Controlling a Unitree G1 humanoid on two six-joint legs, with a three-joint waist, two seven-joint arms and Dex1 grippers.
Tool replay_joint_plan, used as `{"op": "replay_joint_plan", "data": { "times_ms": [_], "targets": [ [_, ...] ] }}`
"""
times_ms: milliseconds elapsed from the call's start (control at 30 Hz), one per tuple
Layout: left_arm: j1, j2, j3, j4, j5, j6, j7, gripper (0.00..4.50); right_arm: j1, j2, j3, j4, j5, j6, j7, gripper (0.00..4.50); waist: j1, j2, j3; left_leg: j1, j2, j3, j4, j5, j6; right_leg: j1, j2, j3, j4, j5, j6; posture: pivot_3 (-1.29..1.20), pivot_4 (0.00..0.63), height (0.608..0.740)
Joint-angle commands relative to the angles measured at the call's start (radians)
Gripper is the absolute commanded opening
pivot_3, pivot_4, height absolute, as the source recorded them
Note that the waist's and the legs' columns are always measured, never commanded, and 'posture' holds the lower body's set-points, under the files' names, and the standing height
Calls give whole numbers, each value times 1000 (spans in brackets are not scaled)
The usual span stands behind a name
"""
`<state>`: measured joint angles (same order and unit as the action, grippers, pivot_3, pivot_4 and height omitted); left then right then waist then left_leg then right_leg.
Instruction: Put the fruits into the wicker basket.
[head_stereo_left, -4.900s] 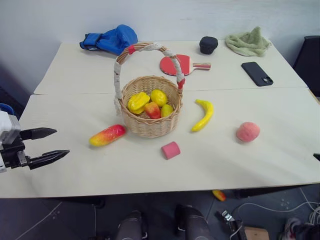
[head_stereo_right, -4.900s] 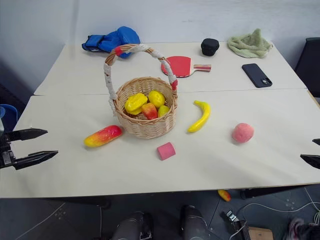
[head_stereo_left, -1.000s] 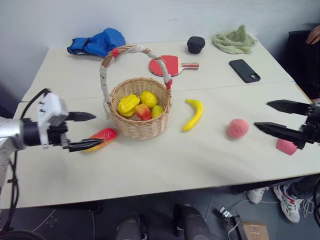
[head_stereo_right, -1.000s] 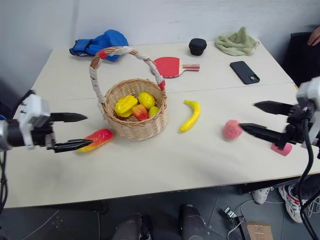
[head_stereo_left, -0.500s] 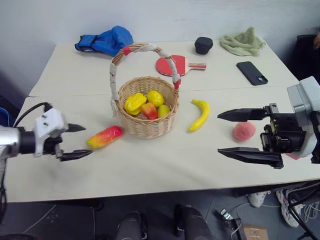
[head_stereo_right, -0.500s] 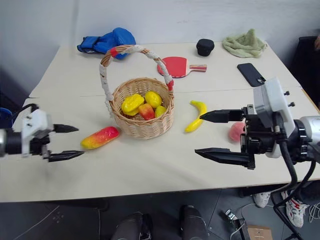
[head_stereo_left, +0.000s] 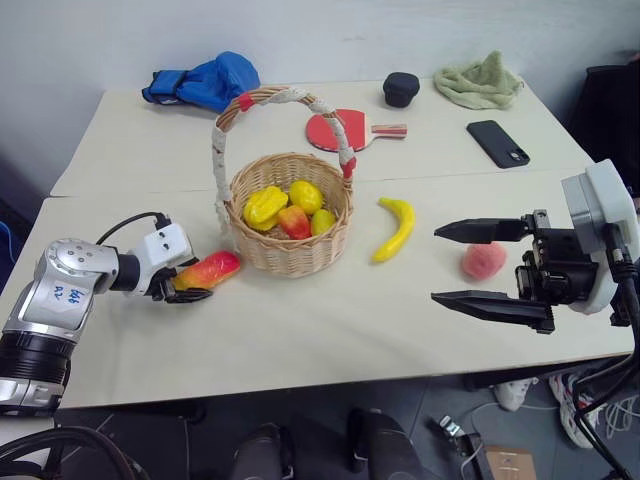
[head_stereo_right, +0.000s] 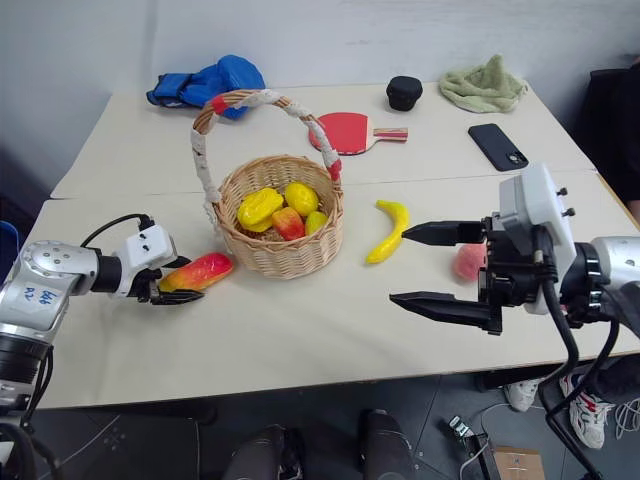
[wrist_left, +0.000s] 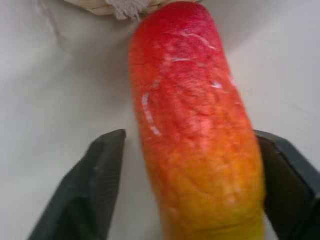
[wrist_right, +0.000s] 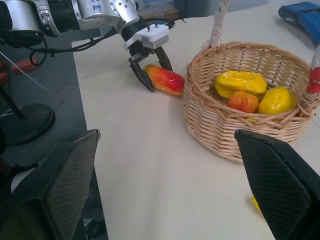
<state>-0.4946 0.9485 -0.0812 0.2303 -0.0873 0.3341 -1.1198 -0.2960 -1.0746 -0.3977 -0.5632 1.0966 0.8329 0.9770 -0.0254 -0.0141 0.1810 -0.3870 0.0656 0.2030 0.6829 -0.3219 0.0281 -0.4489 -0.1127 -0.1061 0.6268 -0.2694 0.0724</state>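
The left gripper (head_stereo_left: 190, 283) straddles the mango (head_stereo_left: 207, 270) on the table (head_stereo_left: 320, 330) beside the wicker basket (head_stereo_left: 290, 225), its grip unclear, while the right gripper (head_stereo_left: 460, 265) hangs wide open, empty, near the peach (head_stereo_left: 484, 261).

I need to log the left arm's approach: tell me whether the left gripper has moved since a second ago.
Yes. The left gripper has come forward and down to the mango beside the wicker basket, fingers now astride its yellow end.
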Motion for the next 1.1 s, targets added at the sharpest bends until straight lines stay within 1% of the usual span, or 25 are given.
{"op": "replay_joint_plan", "data": {
  "times_ms": [33, 67, 100, 167, 233, 300, 367, 433, 500, 533, 567, 600, 633, 667, 700, 733, 767, 800, 900, 967, 1000, 1100],
  "targets": [
    [18, 36, 34, -40, -24, 1, -39, 2242, 4, 4, -42, -27, 20, -16, -12, 4500, -1, 0, 0, 0, 0, 0, 0, 0, 0, 0, 0, 0, 0, 0, 0, 0, 150, 740],
    [31, 50, 47, -68, -42, 8, -60, 2024, 9, 4, -42, -28, 16, -18, -13, 4500, -3, 0, 0, 0, 0, 0, 0, 0, 0, 0, 0, 0, 0, 0, 0, 0, 150, 740],
    [56, 72, 73, -136, -83, 20, -100, 1951, 17, 5, -43, -31, 11, -20, -15, 4500, -5, 0, 0, 0, 0, 0, 0, 0, 0, 0, 0, 0, 0, 0, 0, 0, 150, 740],
    [89, 99, 114, -248, -158, 55, -155, 1944, 30, 6, -47, -34, 6, -24, -16, 4500, -3, -1, 0, 0, 1, 0, 0, 0, 0, 0, 0, 0, 0, 0, 0, 0, 150, 740],
    [82, 105, 140, -370, -243, 153, -168, 1944, 40, 8, -51, -39, 7, -26, -23, 4500, -2, -1, 0, 0, 1, -1, 0, 0, 0, 0, 0, 0, 0, 0, 0, 0, 150, 740],
    [37, 112, 149, -483, -318, 276, -154, 1944, 49, 10, -56, -48, 11, -28, -32, 4500, 7, -1, 0, 0, 0, -1, 0, 0, 0, 0, 0, 0, 0, 0, 0, 0, 150, 740],
    [0, 113, 156, -544, -371, 350, -144, 1944, 56, 13, -58, -55, 12, -29, -39, 4500, 13, -1, 0, 0, -1, -2, 0, 1, 0, 1, 0, 1, 0, 1, 1, 0, 150, 740],
    [-85, 98, 161, -578, -451, 470, -116, 1944, 66, 14, -64, -62, 12, -31, -42, 4500, 17, -1, 0, 1, -2, -1, 1, 1, 1, 2, 0, 2, 0, 1, 2, 0, 150, 740],
    [-189, 63, 141, -568, -476, 552, -56, 1944, 76, 16, -70, -66, 12, -34, -46, 4500, 23, -1, 0, 1, -2, -1, 1, 1, 1, 2, 1, 2, 0, 1, 2, 0, 150, 740],
    [-214, 55, 134, -564, -479, 571, -38, 1944, 78, 16, -71, -67, 12, -35, -47, 4500, 24, -1, 0, 1, -2, -1, 1, 2, 1, 2, 1, 2, 0, 1, 2, 0, 150, 740],
    [-279, 11, 95, -538, -451, 632, 35, 1944, 79, 19, -71, -68, 11, -37, -51, 4500, 24, -1, 0, 1, -2, -2, 1, 2, 1, 2, 2, 2, 0, 1, 2, 0, 150, 740],
    [-353, -67, 54, -495, -408, 704, 145, 1944, 78, 23, -68, -69, 8, -41, -56, 4500, 28, -1, 0, 1, -2, -2, 1, 2, 1, 3, 2, 2, 0, 1, 2, 0, 150, 740],
    [-407, -126, 26, -464, -377, 760, 227, 1944, 78, 25, -67, -69, 6, -45, -60, 4500, 36, -1, 0, 1, -2, -3, 1, 3, 1, 4, 2, 2, 0, 1, 2, 0, 150, 740],
    [-448, -189, 1, -433, -336, 786, 310, 1944, 78, 29, -64, -71, 3, -49, -65, 4500, 41, -2, 1, 1, -3, -4, 1, 4, 2, 4, 2, 2, 0, 2, 3, 0, 150, 740],
    [-470, -242, -22, -418, -293, 773, 377, 1944, 80, 33, -62, -72, 0, -53, -69, 4500, 44, -3, 1, 0, -4, -4, 2, 4, 2, 4, 3, 2, -1, 3, 4, 0, 150, 740],
    [-485, -287, -24, -411, -292, 808, 414, 1944, 82, 37, -59, -75, -4, -57, -73, 4500, 46, -3, 1, 1, -5, -4, 2, 4, 2, 5, 2, 3, -1, 3, 4, 0, 150, 740],
    [-495, -317, -37, -413, -290, 831, 435, 1944, 85, 41, -55, -79, -10, -61, -77, 4500, 45, -4, 1, 0, -5, -4, 2, 5, 3, 5, 2, 3, -1, 3, 5, 0, 150, 740],
    [-496, -325, -63, -424, -279, 833, 443, 1944, 86, 44, -51, -82, -17, -65, -83, 4500, 41, -5, 2, 0, -4, -4, 2, 5, 3, 4, 2, 3, -1, 3, 5, 0, 150, 740],
    [-493, -321, -133, -433, -233, 824, 470, 1944, 81, 55, -45, -85, -19, -74, -100, 4500, 29, -5, 2, 0, -2, -3, 2, 5, 2, 4, 3, 2, -1, 2, 4, 0, 150, 740],
    [-490, -306, -157, -422, -204, 806, 483, 2687, 77, 63, -44, -84, -19, -75, -110, 4500, 25, -5, 2, 0, -2, -3, 2, 5, 1, 3, 4, 2, -1, 2, 3, 0, 150, 740],
    [-488, -299, -157, -417, -201, 802, 479, 2963, 75, 66, -43, -84, -20, -75, -114, 4500, 24, -5, 2, 0, -2, -3, 2, 5, 0, 3, 4, 1, -1, 2, 2, 0, 150, 740],
    [-495, -275, -128, -395, -194, 778, 473, 3905, 71, 72, -39, -74, -35, -77, -133, 4500, 24, -5, 2, 1, -1, -4, 2, 6, -1, 3, 4, 2, 0, 1, 2, 0, 150, 740]
  ]
}}
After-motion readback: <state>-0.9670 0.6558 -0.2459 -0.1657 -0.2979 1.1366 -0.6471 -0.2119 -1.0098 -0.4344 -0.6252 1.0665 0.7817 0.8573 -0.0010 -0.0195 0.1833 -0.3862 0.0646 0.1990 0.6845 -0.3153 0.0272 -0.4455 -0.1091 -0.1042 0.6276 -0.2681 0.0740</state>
